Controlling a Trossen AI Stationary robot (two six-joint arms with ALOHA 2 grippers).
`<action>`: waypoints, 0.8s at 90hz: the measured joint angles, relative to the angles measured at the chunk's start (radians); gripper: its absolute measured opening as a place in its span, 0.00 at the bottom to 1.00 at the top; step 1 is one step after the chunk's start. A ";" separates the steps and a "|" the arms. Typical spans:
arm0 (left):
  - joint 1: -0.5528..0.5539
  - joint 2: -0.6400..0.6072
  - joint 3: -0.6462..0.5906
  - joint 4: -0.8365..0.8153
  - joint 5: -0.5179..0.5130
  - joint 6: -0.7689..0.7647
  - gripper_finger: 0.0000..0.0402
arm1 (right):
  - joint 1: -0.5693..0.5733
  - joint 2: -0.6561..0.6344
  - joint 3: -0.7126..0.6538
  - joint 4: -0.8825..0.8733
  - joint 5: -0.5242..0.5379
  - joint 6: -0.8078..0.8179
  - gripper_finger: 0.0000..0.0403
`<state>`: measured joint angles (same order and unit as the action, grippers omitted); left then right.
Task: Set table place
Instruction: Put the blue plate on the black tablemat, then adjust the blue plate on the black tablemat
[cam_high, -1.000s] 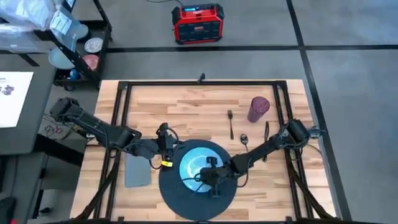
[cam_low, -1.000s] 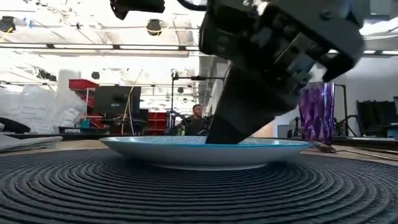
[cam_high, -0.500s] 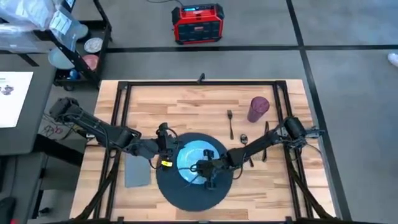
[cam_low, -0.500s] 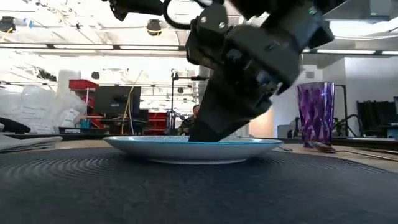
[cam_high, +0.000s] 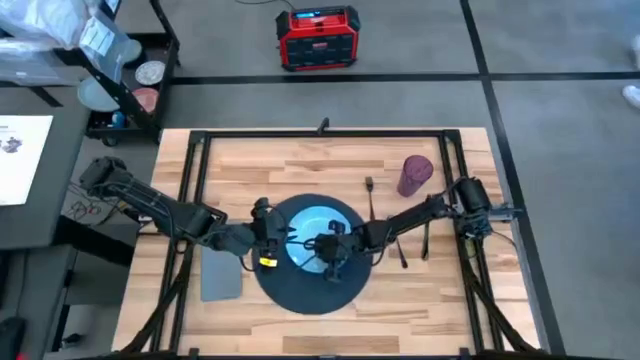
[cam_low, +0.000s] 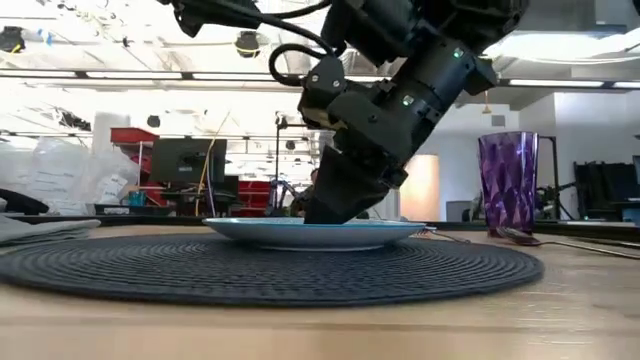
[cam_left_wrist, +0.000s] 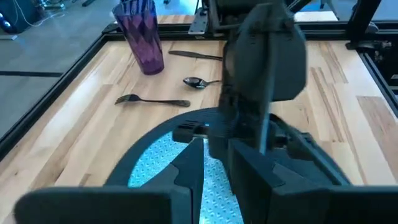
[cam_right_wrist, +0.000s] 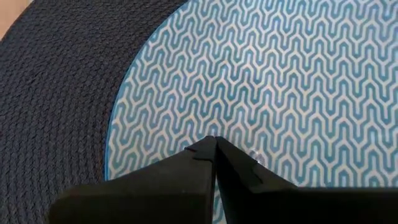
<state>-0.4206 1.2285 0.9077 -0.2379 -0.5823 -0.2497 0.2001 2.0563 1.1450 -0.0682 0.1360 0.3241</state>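
The large dark grey round woven mat (cam_high: 305, 285) lies on the light wooden butcher-block tabletop (cam_high: 300, 165), short of the near edge, with a strip of bare wood showing in front of it in the low view. On the mat sits the smaller teal round plate with a white zigzag pattern (cam_high: 303, 232); a wider band of mat is exposed on its near side than on its far side. The right gripper (cam_right_wrist: 216, 148) is on the plate, fingertips pressed together and bearing on the patterned surface inside the rim; nothing is held between them. The left gripper (cam_high: 272, 238) sits at the plate's left edge over the mat; its fingers stand apart with a gap between them, as its own wrist camera shows, though partly blocked by the right arm. A grey square napkin (cam_high: 221, 279) lies flat on the wood to the left of the mat, just beside its edge, apparently not overlapping. To the right of the mat, a metal knife (cam_high: 398, 253) lies partly under the right arm. Farther back, a metal fork (cam_high: 370, 192) lies lengthwise near the mat's far right edge, a metal spoon (cam_left_wrist: 200, 82) rests near it, and a purple faceted cup (cam_high: 415, 175) stands upright towards the far right corner, apart from the cutlery. The far-left part of the tabletop is open wood. Black metal frame tubes (cam_high: 320, 133) border the far edge and both sides.
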 joint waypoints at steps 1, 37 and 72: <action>-0.001 0.000 0.000 0.000 0.000 -0.001 0.15 | 0.000 0.000 0.000 -0.001 0.001 0.000 0.00; -0.024 0.000 0.000 -0.003 0.000 0.001 0.15 | 0.038 -0.153 -0.017 -0.052 0.214 -0.094 0.00; -0.005 0.035 -0.097 -0.029 -0.014 -0.036 0.15 | 0.145 -0.427 -0.009 -0.146 0.296 -0.095 0.15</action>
<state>-0.4252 1.2635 0.8103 -0.2669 -0.5968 -0.2857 0.3448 1.6293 1.1362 -0.2139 0.4321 0.2296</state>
